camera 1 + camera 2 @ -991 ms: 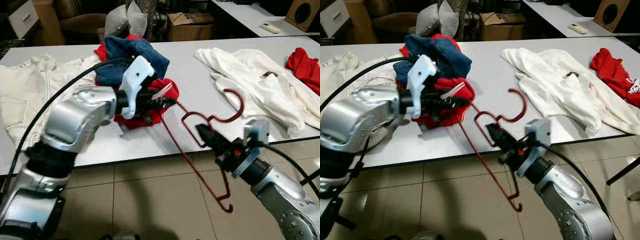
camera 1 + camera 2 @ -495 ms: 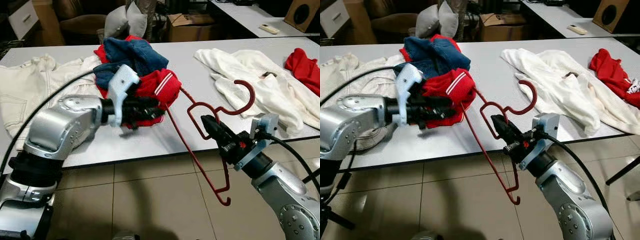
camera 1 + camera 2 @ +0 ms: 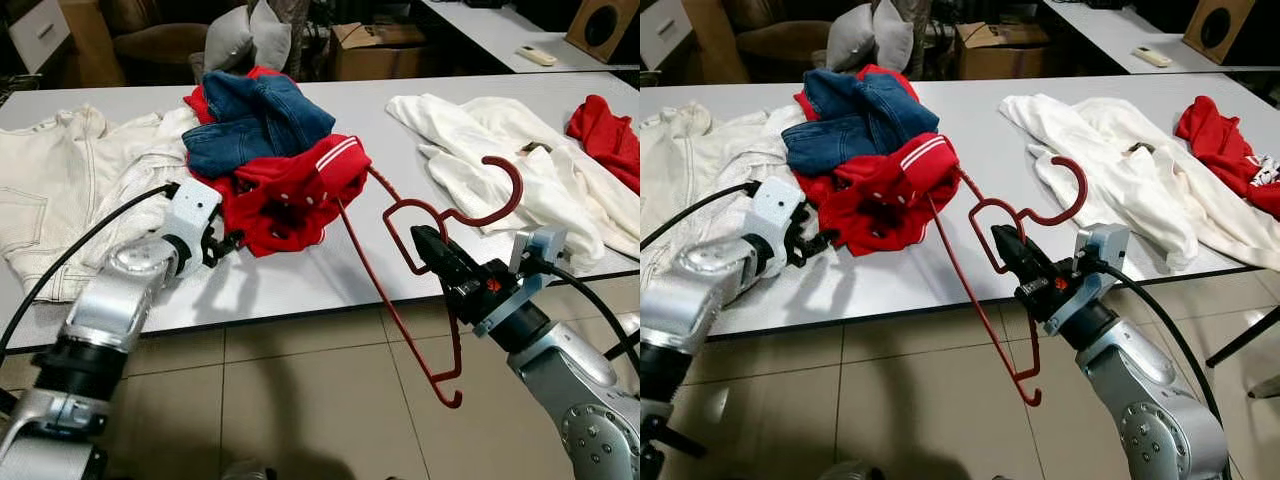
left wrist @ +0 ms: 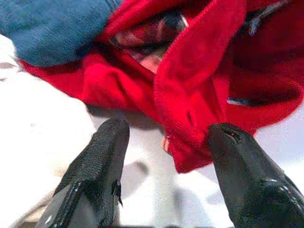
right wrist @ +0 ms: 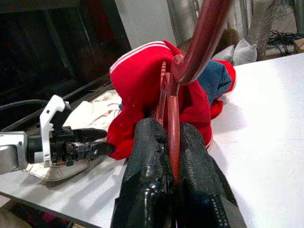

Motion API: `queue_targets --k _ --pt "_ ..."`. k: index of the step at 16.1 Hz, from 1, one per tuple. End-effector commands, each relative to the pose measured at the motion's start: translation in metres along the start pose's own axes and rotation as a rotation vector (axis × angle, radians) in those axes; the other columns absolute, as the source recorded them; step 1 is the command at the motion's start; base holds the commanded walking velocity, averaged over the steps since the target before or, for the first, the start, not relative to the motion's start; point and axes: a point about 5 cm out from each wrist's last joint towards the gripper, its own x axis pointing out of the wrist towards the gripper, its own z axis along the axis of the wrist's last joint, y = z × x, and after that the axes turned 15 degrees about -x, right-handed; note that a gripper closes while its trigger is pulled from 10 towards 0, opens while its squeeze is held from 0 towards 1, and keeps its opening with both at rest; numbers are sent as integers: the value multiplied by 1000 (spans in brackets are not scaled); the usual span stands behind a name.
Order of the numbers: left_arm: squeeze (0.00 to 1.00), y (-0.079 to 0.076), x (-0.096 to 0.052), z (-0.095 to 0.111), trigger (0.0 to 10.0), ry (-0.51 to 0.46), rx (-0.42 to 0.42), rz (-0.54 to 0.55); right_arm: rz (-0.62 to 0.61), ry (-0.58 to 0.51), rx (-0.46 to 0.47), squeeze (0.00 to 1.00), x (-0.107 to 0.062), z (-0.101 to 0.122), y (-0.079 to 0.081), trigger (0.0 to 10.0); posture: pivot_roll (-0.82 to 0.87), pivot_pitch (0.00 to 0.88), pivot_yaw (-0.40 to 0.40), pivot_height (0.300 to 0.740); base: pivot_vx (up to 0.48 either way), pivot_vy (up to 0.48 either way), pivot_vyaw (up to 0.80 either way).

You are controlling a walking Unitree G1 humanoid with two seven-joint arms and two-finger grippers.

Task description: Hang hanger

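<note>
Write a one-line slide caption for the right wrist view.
Right hand shut on the red hanger, red garment draped over its far end.

Evenly lit indoors, sharp through the head views, dim along the upper edge.
Soft shadows under the red garment (image 3: 285, 195) on the white table (image 3: 300, 280); mild glare on that tabletop. Blurred and grainy in the left wrist view, with the near black fingertips (image 4: 97, 166) out of focus; washed out, perhaps overexposed, at lower left there.
</note>
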Motion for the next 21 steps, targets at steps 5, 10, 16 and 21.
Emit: queue_targets --k 5,10,16,21 --pt "0 -4 8 -21 10000 -38 -129 34 11 -16 6 0 2 3 0 10000 -2 35 -22 740 0 0 0" --pt "0 -11 22 -33 0 -47 -252 27 9 -19 3 0 3 4 1 10000 -5 34 -16 740 0 0 0" --pt "0 -17 20 -35 0 -77 -330 -49 4 -22 9 0 3 2 1 10000 5 31 -15 740 0 0 0" --pt "0 -17 15 -31 0 -112 -358 -106 -1 -27 22 0 4 2 1 10000 6 31 -15 740 0 0 0"
